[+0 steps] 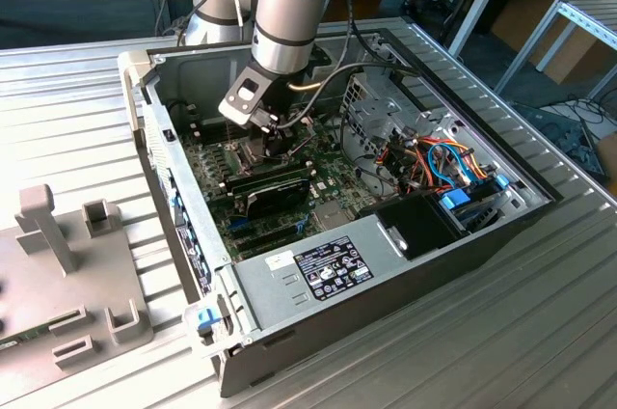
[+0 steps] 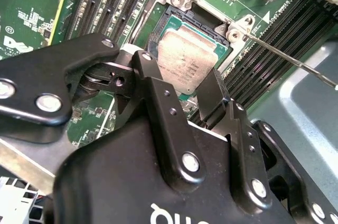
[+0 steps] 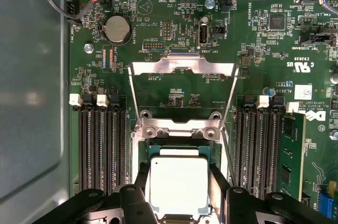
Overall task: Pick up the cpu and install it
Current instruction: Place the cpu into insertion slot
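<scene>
The cpu [image 3: 178, 182] [image 2: 186, 57], a small square chip with a dull silver top, lies level within the motherboard socket [image 2: 158, 28]. My gripper [image 3: 178, 188] [image 2: 182, 71] is straight over it, its two black fingers [image 2: 153, 94] pressed to opposite edges of the chip, shut on it. The socket's hinged metal frame [image 3: 182, 65] stands swung open beyond the chip, and its thin lever [image 2: 296, 64] sticks out to one side. In the exterior view the gripper [image 1: 275, 144] reaches down into the open computer case [image 1: 405, 284] above the green board.
Rows of black memory slots [image 3: 100, 145] flank the socket, and a memory stick [image 3: 291, 155] sits in one. A drive cage [image 1: 386, 105], coloured cables [image 1: 443, 163] and the case walls crowd the arm. A grey fixture [image 1: 58, 264] stands at the exterior view's left.
</scene>
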Controlling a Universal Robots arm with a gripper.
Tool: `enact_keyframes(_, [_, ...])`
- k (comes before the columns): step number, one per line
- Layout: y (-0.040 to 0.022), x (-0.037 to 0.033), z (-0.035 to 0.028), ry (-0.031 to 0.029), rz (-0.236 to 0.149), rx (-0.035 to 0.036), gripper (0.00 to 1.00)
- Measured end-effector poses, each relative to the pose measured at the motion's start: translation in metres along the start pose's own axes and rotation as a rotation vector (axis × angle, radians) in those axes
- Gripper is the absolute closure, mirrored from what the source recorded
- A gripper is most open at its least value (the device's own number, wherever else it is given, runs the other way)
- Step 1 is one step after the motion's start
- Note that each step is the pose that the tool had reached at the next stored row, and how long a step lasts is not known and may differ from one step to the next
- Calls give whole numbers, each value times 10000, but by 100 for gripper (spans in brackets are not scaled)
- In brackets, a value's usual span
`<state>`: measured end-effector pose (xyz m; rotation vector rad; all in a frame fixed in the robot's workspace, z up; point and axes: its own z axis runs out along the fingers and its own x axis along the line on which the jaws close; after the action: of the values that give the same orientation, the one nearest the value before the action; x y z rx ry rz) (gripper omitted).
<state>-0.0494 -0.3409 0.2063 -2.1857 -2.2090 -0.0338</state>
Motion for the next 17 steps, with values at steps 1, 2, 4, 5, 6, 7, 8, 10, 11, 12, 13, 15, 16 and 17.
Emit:
enact_keyframes(1, [0, 0, 6, 0, 1, 0, 46])
enact_keyframes(2, [0, -1, 10, -1, 1, 1, 46])
enact_keyframes(4, [-1, -2, 45, -3, 1, 2, 46])
enact_keyframes(5, [-13, -3, 49, -4, 1, 2, 46])
enact_keyframes(6, [-13, -2, 51, -4, 2, 3, 46])
enact_keyframes(7, [-13, -2, 52, -4, 1, 3, 46])
enact_keyframes(8, [-13, -3, 53, -3, 1, 2, 46])
enact_keyframes(10, [-13, -3, 57, -5, 5, 3, 46])
enact_keyframes(11, [-13, -3, 59, -5, 6, 2, 46])
enact_keyframes(12, [-13, -3, 61, -4, 7, 1, 46])
enact_keyframes(13, [-13, -3, 61, -4, 8, 2, 46])
enact_keyframes(15, [-12, -3, 62, -3, 8, 1, 46])
enact_keyframes(16, [-12, -3, 63, -2, 13, 0, 46])
enact_keyframes(17, [-13, -3, 64, -2, 29, 0, 46])
